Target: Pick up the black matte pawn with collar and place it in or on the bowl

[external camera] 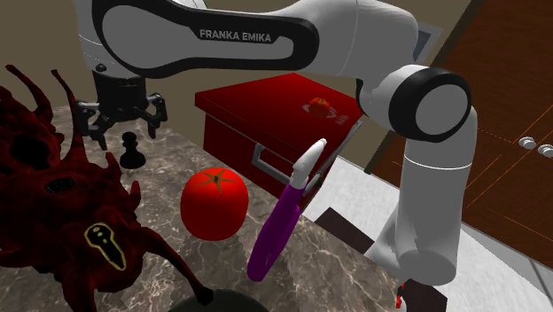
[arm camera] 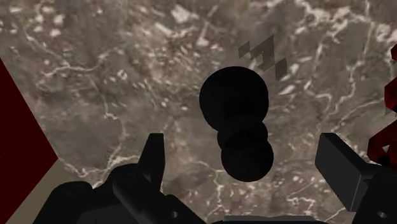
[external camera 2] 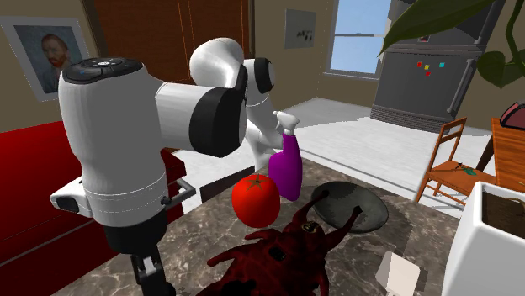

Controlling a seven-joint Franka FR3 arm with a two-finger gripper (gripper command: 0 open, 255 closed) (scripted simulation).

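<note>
Pawn [arm camera: 236,127] upright on counter [arm camera: 95,83] | fingers [arm camera: 153,159] wide, not touching | bowl [external camera: 226,303] cut off by edge

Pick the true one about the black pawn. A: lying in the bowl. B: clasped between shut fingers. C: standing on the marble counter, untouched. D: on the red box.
C: the pawn stands on the marble counter, and the gripper is open, its fingers clear of it on either side.
</note>
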